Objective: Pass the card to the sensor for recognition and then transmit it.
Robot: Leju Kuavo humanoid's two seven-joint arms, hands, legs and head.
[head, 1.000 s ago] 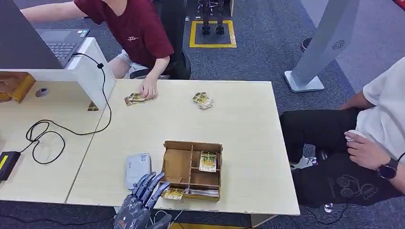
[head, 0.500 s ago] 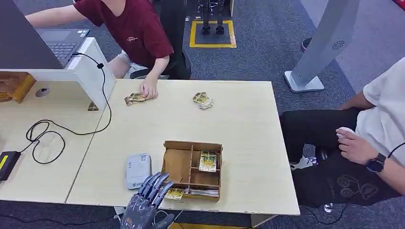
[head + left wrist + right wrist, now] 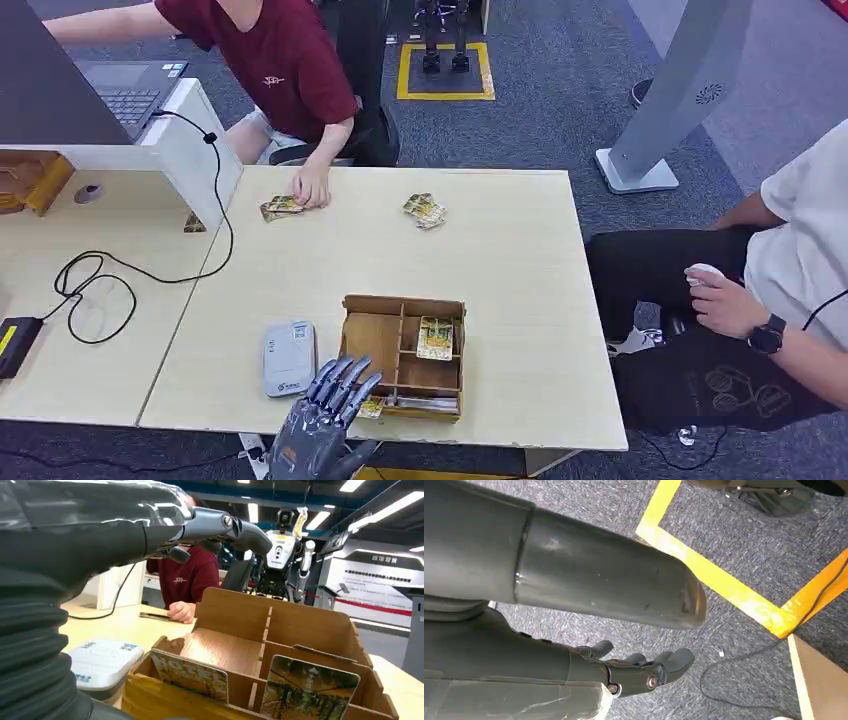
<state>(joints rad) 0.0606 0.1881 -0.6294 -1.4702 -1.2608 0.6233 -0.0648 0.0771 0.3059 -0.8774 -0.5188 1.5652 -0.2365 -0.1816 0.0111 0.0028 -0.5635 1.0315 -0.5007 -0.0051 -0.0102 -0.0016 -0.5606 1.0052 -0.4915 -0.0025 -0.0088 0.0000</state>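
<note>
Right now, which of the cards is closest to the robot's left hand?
The card in the box's front slot, right under the left hand's fingers. The other boxed card sits farther back; the loose piles lie across the table.

Head looks down; left wrist near organizer (image 3: 280, 645)

Table (image 3: 520, 300): sensor (image 3: 289, 358), divided box (image 3: 403, 355), card piles (image 3: 424, 210).

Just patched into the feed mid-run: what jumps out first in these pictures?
The left hand, fingers spread and holding nothing, hovers at the table's near edge over the front of the wooden divided box, where cards stand in the front slots. The white sensor lies just left of the box. Across the table, a person's hand rests on a small stack of cards.
</note>
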